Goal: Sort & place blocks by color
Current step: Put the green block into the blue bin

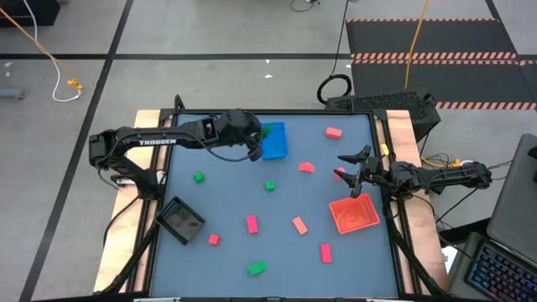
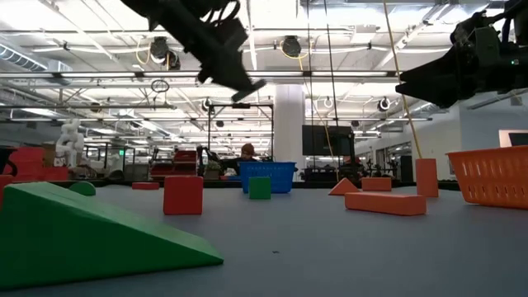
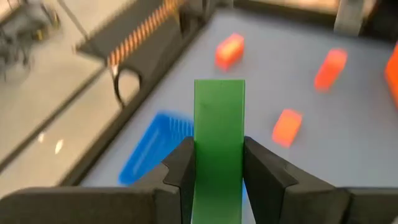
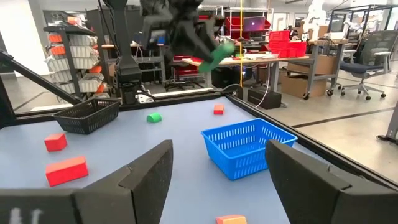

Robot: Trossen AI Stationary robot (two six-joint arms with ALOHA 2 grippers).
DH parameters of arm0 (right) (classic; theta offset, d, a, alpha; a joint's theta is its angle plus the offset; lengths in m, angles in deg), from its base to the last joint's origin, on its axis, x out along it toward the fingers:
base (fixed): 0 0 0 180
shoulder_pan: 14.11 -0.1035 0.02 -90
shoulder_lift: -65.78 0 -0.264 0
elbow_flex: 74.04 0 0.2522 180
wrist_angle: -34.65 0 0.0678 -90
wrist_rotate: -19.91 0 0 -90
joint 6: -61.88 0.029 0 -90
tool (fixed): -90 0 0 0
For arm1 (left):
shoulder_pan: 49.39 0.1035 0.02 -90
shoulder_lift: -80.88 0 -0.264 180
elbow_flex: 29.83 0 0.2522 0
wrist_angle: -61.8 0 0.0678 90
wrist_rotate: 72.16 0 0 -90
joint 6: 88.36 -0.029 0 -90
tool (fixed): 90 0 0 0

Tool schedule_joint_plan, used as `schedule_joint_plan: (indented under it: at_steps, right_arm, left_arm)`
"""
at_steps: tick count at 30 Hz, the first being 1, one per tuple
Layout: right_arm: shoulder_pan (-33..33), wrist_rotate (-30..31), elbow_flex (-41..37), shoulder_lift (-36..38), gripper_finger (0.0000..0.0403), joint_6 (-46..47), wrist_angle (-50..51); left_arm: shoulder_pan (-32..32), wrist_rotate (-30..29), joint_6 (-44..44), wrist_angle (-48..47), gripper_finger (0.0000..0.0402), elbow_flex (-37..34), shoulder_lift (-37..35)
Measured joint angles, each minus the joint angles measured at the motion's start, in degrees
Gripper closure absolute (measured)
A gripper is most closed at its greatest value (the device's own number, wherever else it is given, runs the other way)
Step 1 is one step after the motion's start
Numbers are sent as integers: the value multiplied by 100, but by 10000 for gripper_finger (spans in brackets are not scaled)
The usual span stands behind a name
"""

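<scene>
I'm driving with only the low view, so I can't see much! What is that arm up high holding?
Observer: The left gripper is shut on a long green block.
Operator: Where is it on the table?
Observer: From above, it hangs next to the blue tray, at the far side of the table.
Operator: What about the other arm?
Observer: The right gripper is open and holds nothing, just beyond the red tray.
Operator: Is there a third tray?
Observer: Yes, a black tray sits near the middle of the left edge.
</scene>
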Motion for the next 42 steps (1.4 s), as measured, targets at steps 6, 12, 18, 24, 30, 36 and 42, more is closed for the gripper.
schedule_joint_plan:
  at_steps: [6,12,18,24,30,36,42]
  right_arm:
    - [2,12,0,1,151,-13,-37]
    - [2,167,0,2,151,-18,-12]
    - [2,167,2,0,151,-38,49]
    - [2,167,2,0,151,-58,124]
    - [2,167,2,0,151,-55,140]
    - [2,167,2,0,151,-40,140]
    - [2,167,2,0,151,-38,138]
  left_arm:
    - [9,-13,30,1044,294,7,230]
    - [54,-13,156,1860,294,1,913]
    - [215,-113,295,1860,293,0,1372]
    - [302,-125,373,1628,293,0,1459]
    - [308,-127,387,1229,293,2,1459]
    - [281,-94,390,1064,277,2,1459]
    - [241,-63,335,1065,217,2,1459]
